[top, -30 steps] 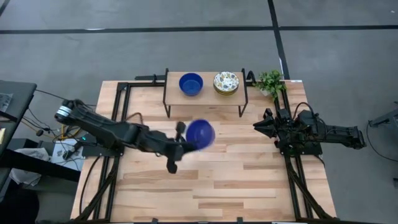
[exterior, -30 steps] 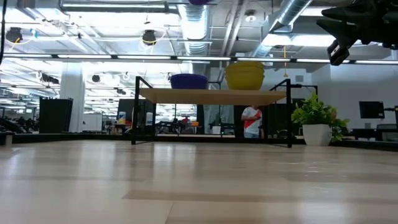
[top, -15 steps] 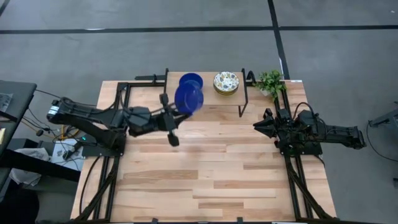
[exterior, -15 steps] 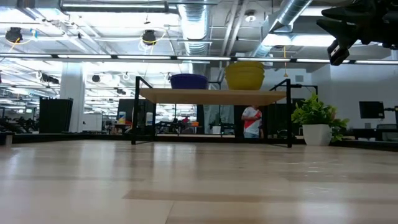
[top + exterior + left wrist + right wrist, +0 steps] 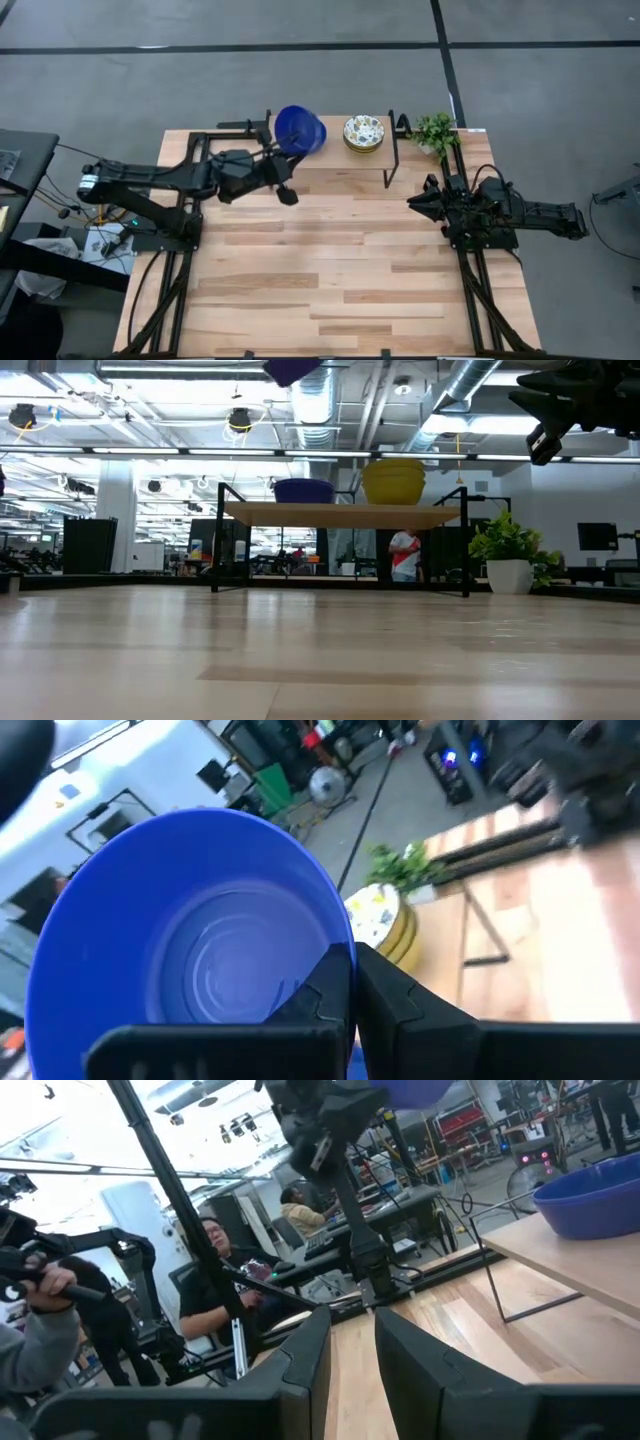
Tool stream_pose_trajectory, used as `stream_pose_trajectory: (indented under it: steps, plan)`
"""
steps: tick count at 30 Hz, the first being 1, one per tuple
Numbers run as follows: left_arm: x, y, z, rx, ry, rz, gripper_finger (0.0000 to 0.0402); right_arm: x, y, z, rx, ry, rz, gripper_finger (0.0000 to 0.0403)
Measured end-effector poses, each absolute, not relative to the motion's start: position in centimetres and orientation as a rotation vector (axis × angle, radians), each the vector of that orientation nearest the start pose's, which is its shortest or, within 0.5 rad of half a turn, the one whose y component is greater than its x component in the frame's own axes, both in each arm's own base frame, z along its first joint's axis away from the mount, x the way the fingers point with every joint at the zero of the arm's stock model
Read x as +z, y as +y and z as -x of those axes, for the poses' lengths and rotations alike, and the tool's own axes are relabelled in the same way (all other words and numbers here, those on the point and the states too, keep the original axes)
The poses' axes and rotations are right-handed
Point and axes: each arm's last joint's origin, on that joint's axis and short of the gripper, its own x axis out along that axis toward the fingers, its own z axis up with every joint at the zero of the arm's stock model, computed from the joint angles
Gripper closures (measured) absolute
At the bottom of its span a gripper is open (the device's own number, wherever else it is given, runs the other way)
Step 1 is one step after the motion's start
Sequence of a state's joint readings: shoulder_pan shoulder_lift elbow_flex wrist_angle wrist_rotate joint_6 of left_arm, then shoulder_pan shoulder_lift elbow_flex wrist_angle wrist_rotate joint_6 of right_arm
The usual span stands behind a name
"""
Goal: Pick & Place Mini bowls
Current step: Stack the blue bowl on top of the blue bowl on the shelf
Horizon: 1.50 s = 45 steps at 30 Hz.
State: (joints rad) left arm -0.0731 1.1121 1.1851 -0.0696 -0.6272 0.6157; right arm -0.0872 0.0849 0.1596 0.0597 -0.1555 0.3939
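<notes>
Cobalt blue and glossy, the bowl we carry (image 5: 300,130) hangs in the air over the left end of the raised shelf (image 5: 335,152), its rim pinched in our left claw (image 5: 283,158); the left wrist view shows one dark finger (image 5: 330,990) inside the wall. From above it covers the spot where a second blue bowl (image 5: 303,490) sits on the shelf, which the low view shows upright with the carried one high above it. Just beside that, on the shelf's right half, stands the stack of floral bowls (image 5: 364,133), and past the shelf's right leg a small potted plant (image 5: 435,131).

Our right claw (image 5: 424,204) waits near the right edge of the surface (image 5: 330,280), fingers close together with a narrow gap and holding nothing.

We judge the step to be lowering this bowl into the one below. The risk is a crooked descent: held by one edge, the bowl may tilt, catch the lower rim and slide off, or nudge the floral stack. Letting go too high could make it bounce on glazed ware
</notes>
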Motion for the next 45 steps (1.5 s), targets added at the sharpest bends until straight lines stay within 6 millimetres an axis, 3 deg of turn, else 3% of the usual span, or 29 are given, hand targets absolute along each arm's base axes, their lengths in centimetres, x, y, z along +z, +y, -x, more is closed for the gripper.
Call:
stream_pose_trajectory:
  steps: [7, 15, 22, 29, 34, 40, 45]
  plan:
    - [40.9, 2.3, -24.9, 0.598, 0.248, -0.684, 0.0398, 21.7, -0.4, -9.2, 0.094, -0.118, -0.395, 0.0331]
    - [39.0, 4.9, -27.1, 0.537, 0.312, -0.699, 0.0397, 21.7, -0.4, -9.2, 0.095, -0.118, -0.395, 0.0331]
    - [38.6, 5.9, -27.4, 0.490, 0.309, -0.696, 0.0396, 21.7, -0.4, -9.2, 0.095, -0.118, -0.395, 0.0331]
    - [38.8, 6.2, -27.1, 0.479, 0.301, -0.694, 0.0396, 21.7, -0.4, -9.2, 0.095, -0.117, -0.394, 0.0331]
    - [40.1, 6.4, -26.9, 0.463, 0.327, -0.682, 0.0396, 21.7, -0.4, -9.2, 0.095, -0.117, -0.394, 0.0331]
    - [42.7, 7.8, -26.2, 0.500, 0.322, -0.598, 0.0396, 21.7, -0.4, -9.2, 0.095, -0.117, -0.394, 0.0331]
    - [43.0, 9.6, -26.5, 0.472, 0.409, -0.513, 0.0396, 21.7, -0.4, -9.2, 0.093, -0.118, -0.395, 0.0331]
